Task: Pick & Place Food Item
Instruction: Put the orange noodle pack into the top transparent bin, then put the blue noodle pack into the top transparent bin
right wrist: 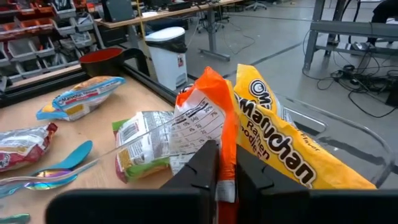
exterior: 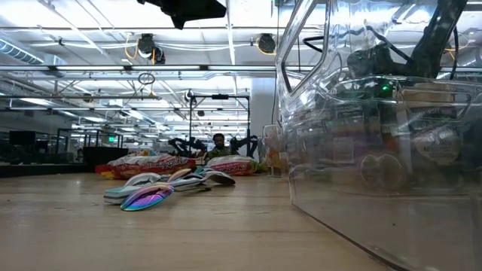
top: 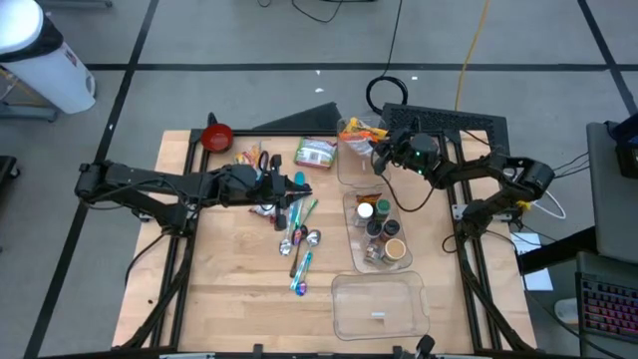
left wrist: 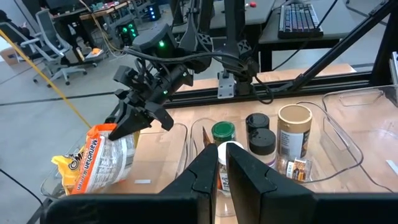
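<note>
Upper right of the high view, the right gripper (top: 377,152) pinches the orange ramen packet (top: 356,132) over the clear bin (top: 351,172); left gripper (top: 302,183) slightly open, empty, farther off.

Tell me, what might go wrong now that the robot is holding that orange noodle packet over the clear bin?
The right gripper pinches only the top edge of the orange noodle packet, so the packet could slip or tear free. The yellow noodle packet already takes up one end of the clear bin, so the orange one might land leaning on the rim and tip out. The left gripper waits slightly open near the bin of jars; it seems clear, though close.
</note>
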Robot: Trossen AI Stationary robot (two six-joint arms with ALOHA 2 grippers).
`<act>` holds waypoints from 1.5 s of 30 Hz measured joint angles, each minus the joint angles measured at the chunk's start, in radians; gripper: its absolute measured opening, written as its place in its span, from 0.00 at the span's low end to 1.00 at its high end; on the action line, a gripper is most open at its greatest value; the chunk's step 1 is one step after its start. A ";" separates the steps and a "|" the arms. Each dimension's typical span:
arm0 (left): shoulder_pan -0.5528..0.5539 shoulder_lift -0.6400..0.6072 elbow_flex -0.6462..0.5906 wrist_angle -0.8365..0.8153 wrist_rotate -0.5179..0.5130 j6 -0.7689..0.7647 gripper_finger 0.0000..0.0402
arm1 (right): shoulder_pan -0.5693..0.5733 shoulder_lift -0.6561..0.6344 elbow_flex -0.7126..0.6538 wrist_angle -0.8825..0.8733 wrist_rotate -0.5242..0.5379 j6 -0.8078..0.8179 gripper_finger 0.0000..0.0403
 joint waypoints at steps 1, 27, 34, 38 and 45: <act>0.000 0.000 0.000 0.000 0.000 -0.002 0.10 | 0.000 0.000 0.000 -0.001 0.000 0.000 0.08; 0.000 0.000 0.000 -0.008 -0.001 -0.022 0.10 | -0.001 -0.285 0.000 -0.337 0.058 -0.061 0.42; 0.000 0.003 0.001 -0.023 -0.001 -0.110 0.10 | 0.000 -0.324 0.000 -0.322 -0.133 0.003 0.42; 0.000 0.023 0.000 -0.108 -0.004 -0.127 0.10 | 0.000 -0.323 0.000 -0.323 -0.133 0.001 0.41; 0.026 0.078 0.002 -0.150 -0.219 -0.221 0.10 | 0.001 -0.323 0.000 -0.327 -0.133 0.000 0.41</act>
